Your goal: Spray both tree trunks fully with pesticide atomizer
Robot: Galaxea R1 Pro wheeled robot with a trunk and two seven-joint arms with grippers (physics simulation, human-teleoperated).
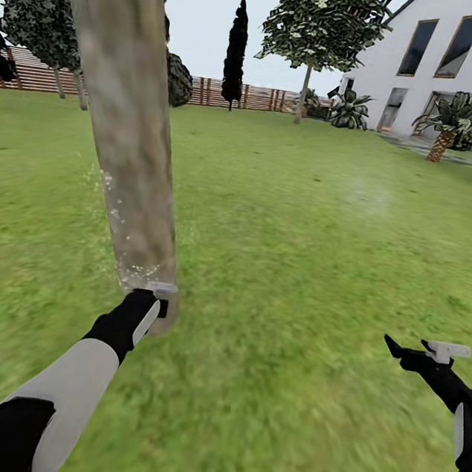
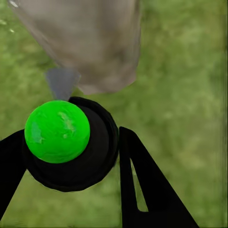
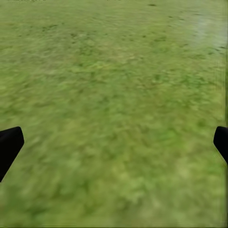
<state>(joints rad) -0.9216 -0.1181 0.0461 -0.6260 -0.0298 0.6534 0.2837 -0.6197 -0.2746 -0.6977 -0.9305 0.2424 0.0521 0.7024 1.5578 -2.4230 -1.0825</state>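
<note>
A thick, leaning, mottled grey-brown tree trunk (image 1: 124,123) rises from the lawn right in front of me. My left gripper (image 1: 153,301) is at the trunk's base, shut on the pesticide atomizer (image 1: 161,288). White specks of pesticide (image 1: 120,231) dot the trunk's lower part and its left edge. In the left wrist view the atomizer's bright green dot (image 2: 57,131) and dark body sit between the black fingers (image 2: 147,190), and its grey nozzle (image 2: 61,81) points at the trunk (image 2: 90,42). My right gripper (image 1: 419,350) hangs open over grass at the right, its fingertips (image 3: 9,145) wide apart.
Green lawn (image 1: 305,223) stretches ahead to a brown slat fence (image 1: 244,96). A white house (image 1: 440,62) stands at the back right with palms (image 1: 441,141) before it. A dark columnar tree (image 1: 237,48) and a leafy thin-trunked tree (image 1: 305,88) stand far off.
</note>
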